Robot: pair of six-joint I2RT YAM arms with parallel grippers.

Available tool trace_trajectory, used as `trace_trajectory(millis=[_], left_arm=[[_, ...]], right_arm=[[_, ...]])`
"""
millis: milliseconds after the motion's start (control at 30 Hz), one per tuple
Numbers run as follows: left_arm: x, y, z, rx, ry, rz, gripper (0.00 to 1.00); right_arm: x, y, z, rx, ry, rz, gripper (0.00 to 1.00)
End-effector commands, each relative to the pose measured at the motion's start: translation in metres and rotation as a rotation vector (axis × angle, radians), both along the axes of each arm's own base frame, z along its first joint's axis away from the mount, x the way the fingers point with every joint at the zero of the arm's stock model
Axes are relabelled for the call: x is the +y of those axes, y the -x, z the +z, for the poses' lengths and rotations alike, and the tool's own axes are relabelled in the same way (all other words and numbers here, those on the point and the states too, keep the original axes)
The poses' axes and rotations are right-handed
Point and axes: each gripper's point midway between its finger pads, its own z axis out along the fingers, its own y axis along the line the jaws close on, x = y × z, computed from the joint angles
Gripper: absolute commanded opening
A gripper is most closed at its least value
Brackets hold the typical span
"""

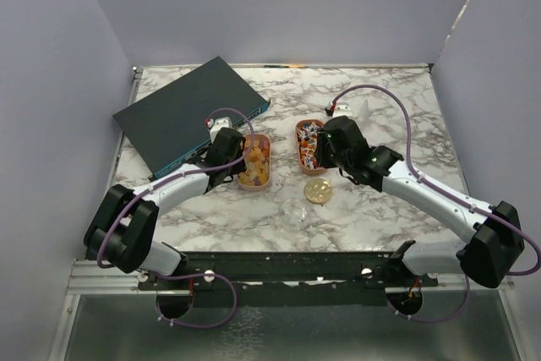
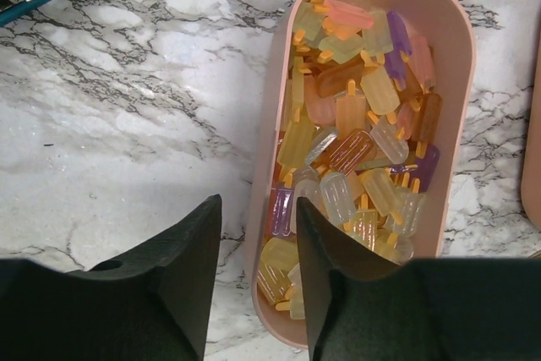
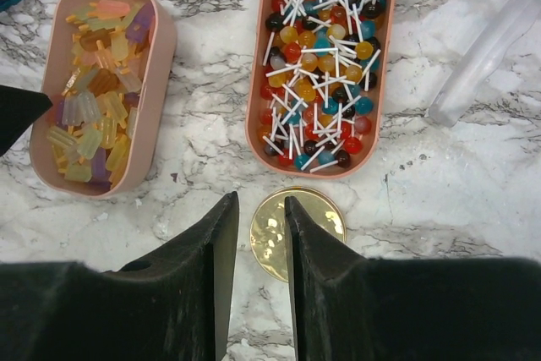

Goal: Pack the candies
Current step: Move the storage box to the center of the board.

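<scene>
Candies [image 2: 355, 150] fill two peach trays [image 2: 461, 57] at the centre of the marble table [image 1: 397, 99]. A gold lid [image 3: 325, 219] lies loose beside them, so packing seems unfinished. Left gripper [image 2: 258, 202] straddles one tray's wall, half-open and unclamped; right gripper [image 3: 260, 200] hovers narrowly open over the lid, holding nothing.

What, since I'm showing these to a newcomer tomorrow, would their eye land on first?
The peach left tray at mid-table brims with translucent popsicle-shaped candies, and the matching right tray beside it holds bright lollipops on white sticks. A shiny gold lid lies on the near side of the right tray, under the right gripper and its parted fingers. A dark teal box sits at the far left.
</scene>
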Motion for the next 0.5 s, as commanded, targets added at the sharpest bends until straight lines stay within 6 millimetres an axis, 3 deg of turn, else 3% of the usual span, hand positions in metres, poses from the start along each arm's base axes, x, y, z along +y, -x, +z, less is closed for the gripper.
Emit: trace_trajectory(millis=[0, 467], left_arm=[[0.001, 0.000, -0.005, 0.003, 0.012, 0.014, 0.39], [0.001, 0.000, -0.017, 0.032, -0.003, 0.011, 0.17]], right_arm=[[-0.003, 0.007, -0.003, 0.016, 0.005, 0.026, 0.32], [-0.003, 0.010, -0.005, 0.020, 0.000, 0.028, 0.30]])
